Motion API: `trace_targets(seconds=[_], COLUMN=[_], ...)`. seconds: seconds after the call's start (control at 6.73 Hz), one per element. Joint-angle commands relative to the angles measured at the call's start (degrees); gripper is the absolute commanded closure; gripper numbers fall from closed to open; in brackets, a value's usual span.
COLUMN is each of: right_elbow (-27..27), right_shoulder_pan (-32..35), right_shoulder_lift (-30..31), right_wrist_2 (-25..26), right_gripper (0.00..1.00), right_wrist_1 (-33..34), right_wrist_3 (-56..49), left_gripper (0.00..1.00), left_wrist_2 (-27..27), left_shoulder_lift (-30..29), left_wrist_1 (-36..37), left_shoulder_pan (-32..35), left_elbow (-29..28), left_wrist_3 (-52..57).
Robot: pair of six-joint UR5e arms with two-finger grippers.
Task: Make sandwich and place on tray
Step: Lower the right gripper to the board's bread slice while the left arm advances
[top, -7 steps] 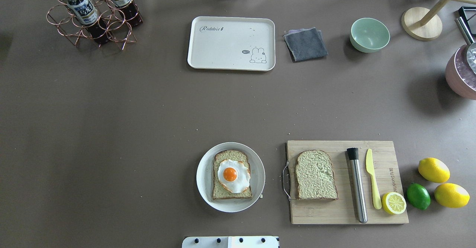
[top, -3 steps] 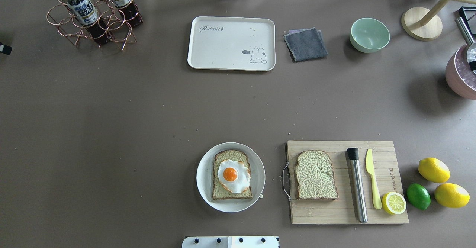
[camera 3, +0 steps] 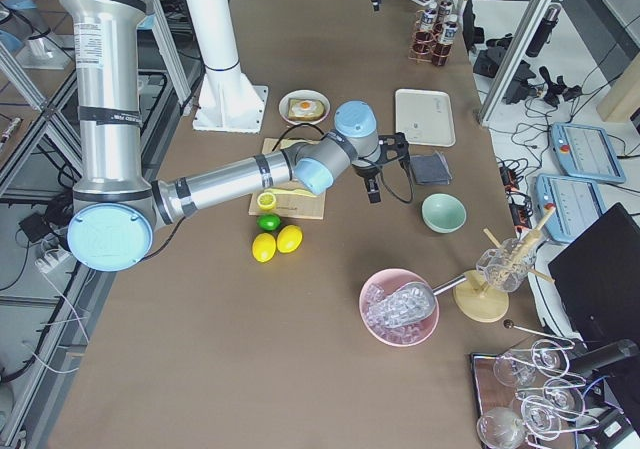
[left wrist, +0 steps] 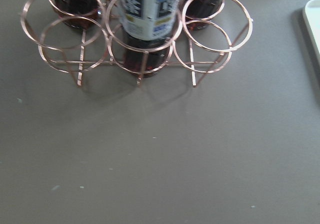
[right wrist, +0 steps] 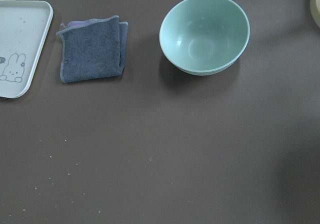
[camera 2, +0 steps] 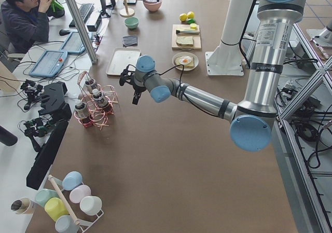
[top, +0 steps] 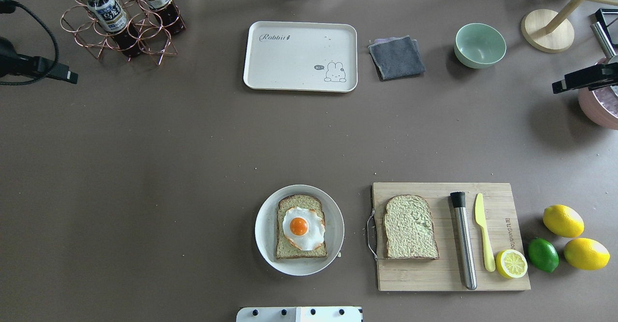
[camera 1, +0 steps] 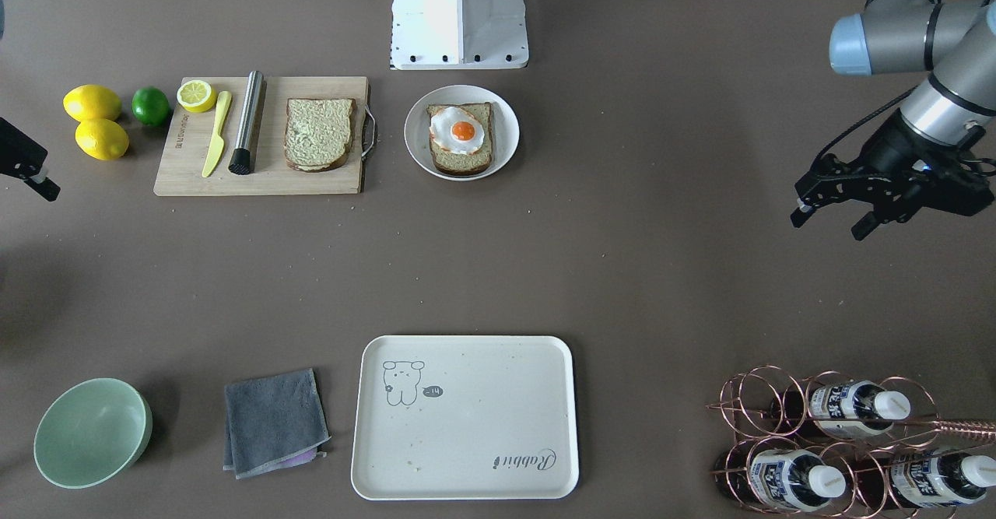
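Observation:
One bread slice (top: 289, 252) with a fried egg (top: 303, 228) on top lies on a round white plate (top: 263, 230) at the near middle of the table. A second bread slice (top: 410, 226) lies on a wooden cutting board (top: 449, 273) to its right. The cream tray (top: 299, 56) sits at the far middle with nothing on it. My left gripper (camera 1: 827, 227) hangs open and empty near the bottle rack, far from the food. My right gripper (top: 560, 88) is over the far right of the table, seen edge-on, open and empty.
A steel muddler (top: 463, 240), yellow knife (top: 483, 230) and lemon half (top: 512, 263) share the board. Two lemons and a lime (top: 543, 254) lie beside it. A grey cloth (top: 397, 57), green bowl (top: 479, 45), copper bottle rack (top: 120, 22) and pink bowl (top: 598, 105) stand along the far side.
Both grippers have come into the overhead view, the left from the left edge and the right from the right edge. Nothing on the table has moved.

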State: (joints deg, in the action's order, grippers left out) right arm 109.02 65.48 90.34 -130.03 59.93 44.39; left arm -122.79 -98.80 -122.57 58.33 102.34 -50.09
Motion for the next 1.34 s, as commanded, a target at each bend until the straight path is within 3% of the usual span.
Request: trace_targets(seconds=[0.0,0.3,0.45,0.89,1.04,1.19], right_elbow=[4.95,10.92,13.47,15.95,15.96,15.61], right_shoulder_pan=[-10.67,-19.56,-22.99,-41.78,-47.58,-49.38], right_shoulder_lift=[-0.07,4.29,6.76,8.45,8.37,8.36], right_wrist_2=[7.56,13.03,14.36,31.01,36.72,37.30], right_gripper=[0.00,0.00,0.00,0.02,0.05,0.19], right_wrist_1=[-1.31,-1.30,-1.31,-1.39,-1.39,-1.22], right_wrist_3=[16.81,24.06,26.95,40.38,43.56,43.94], left_gripper=[0.02,0.03,0.03,0.03,0.03,0.03], left_wrist_2=[6.93,7.83,11.57,14.33,14.33,14.42], left_shoulder_lift=[-5.49,-6.67,-6.93,-8.34,-8.43,-8.43], left_wrist_1=[0.05,0.22,0.22,0.31,0.31,0.40], left_shoulder_pan=[-10.74,-15.42,-19.36,-22.30,-22.30,-22.30], left_elbow=[2.42,4.18,6.01,6.65,6.73,6.82], left_wrist_3=[-14.88,-20.90,-23.45,-24.62,-24.61,-24.61])
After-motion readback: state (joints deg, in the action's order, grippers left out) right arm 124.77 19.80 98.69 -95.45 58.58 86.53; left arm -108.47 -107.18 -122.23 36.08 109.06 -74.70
